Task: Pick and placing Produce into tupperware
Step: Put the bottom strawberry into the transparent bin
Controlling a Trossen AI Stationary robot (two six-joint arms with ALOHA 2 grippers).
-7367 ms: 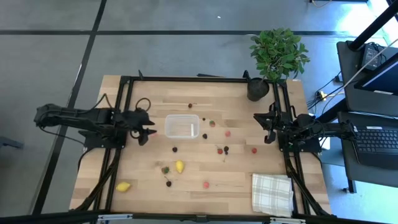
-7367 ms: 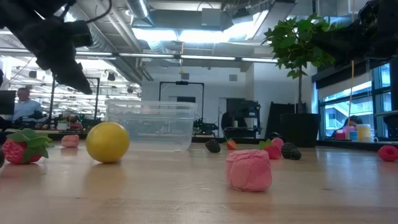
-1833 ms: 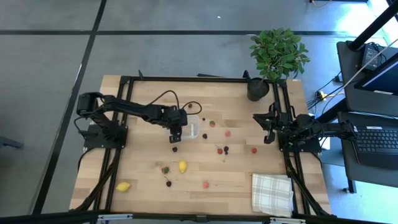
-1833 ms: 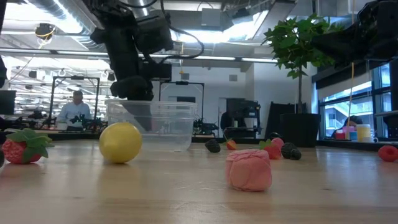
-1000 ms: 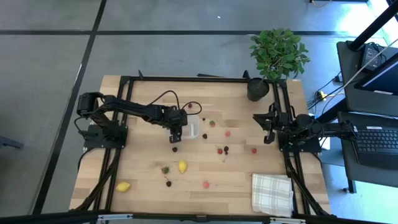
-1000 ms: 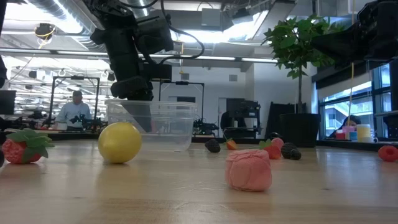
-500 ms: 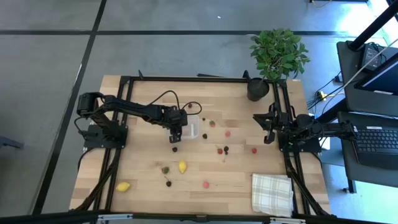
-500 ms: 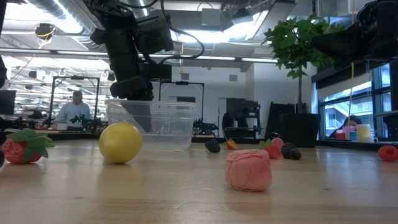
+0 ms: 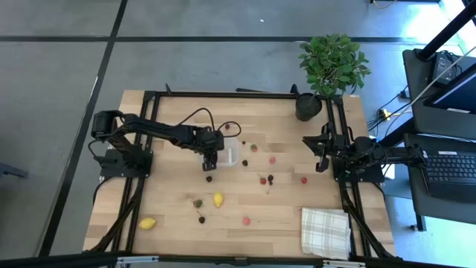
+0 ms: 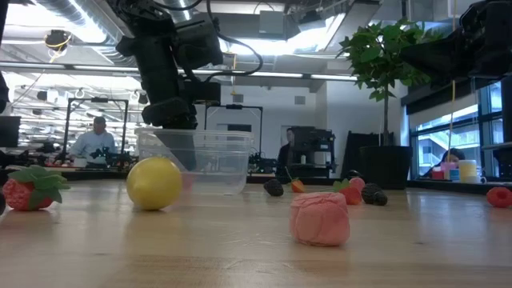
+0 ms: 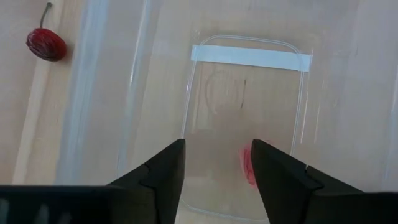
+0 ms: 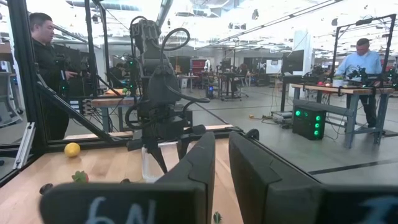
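Note:
The clear tupperware (image 9: 232, 149) stands left of the table's middle, also in the low view (image 10: 216, 160). My left gripper (image 9: 210, 165) hangs open over its near-left part, fingers pointing down into it (image 11: 217, 146). A blurred red piece of produce (image 11: 247, 167) shows inside the tub beside one finger, apart from the pads as far as I can see. Other produce lies on the wood: two yellow lemons (image 9: 218, 199) (image 9: 148, 222), dark berries (image 9: 208, 178), red berries (image 9: 262, 179) and a pink piece (image 10: 320, 218). My right gripper (image 9: 319, 154) waits shut at the right edge.
A potted plant (image 9: 327, 71) stands at the far right corner and a checked cloth (image 9: 325, 232) lies at the near right corner. Black frame rails (image 9: 141, 186) run along the table's sides. A stemmed red cherry (image 11: 45, 43) lies just outside the tub.
My left gripper has opened over the tupperware without shifting. A red piece now shows as a blur low inside the tub, where none showed half a second ago.

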